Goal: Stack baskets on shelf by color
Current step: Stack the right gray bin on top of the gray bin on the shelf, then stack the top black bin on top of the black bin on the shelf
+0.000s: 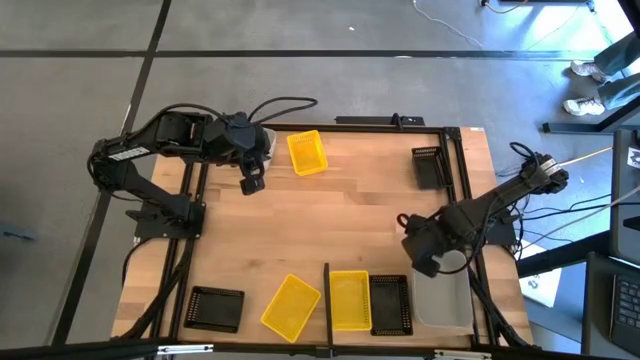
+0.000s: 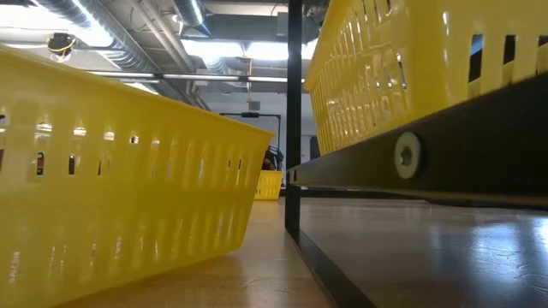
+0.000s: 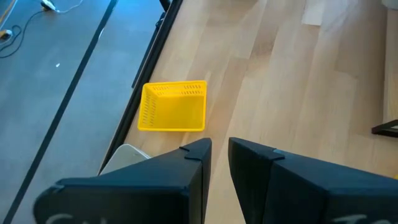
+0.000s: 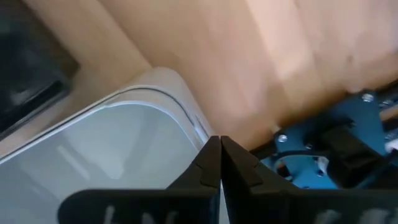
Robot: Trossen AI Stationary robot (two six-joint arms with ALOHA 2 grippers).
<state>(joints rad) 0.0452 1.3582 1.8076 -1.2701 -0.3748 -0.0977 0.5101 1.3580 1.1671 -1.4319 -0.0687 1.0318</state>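
In the high view a translucent grey-white basket [image 1: 445, 298] stands at the near right. My right gripper [image 1: 425, 258] is over its far end, pointing down, fingers shut [image 4: 219, 142] at the basket's rim. Beside that basket stand a black one [image 1: 390, 303] and a yellow one [image 1: 349, 299], then the shelf's dark divider [image 1: 326, 295]. A tilted yellow basket [image 1: 291, 306] and a black one [image 1: 216, 308] lie left of the divider. A third yellow basket [image 1: 307, 152] sits at the far edge, beside my slightly open left gripper [image 3: 221, 147], which is raised and has nothing between its fingers. My right gripper's shut fingertips come from above at the translucent basket's short rim [image 4: 198, 127], close to a rounded corner. The fingers themselves cover that spot, so I cannot tell whether they touch the rim. The basket rests flat on the table.
Another black basket [image 1: 428, 166] lies at the far right. The low view is filled by the near yellow baskets [image 2: 128, 188] and the dark divider [image 2: 294, 128]. Bare wood spans the table's middle [image 1: 330, 220]. Black frame rails run along the table's edges.
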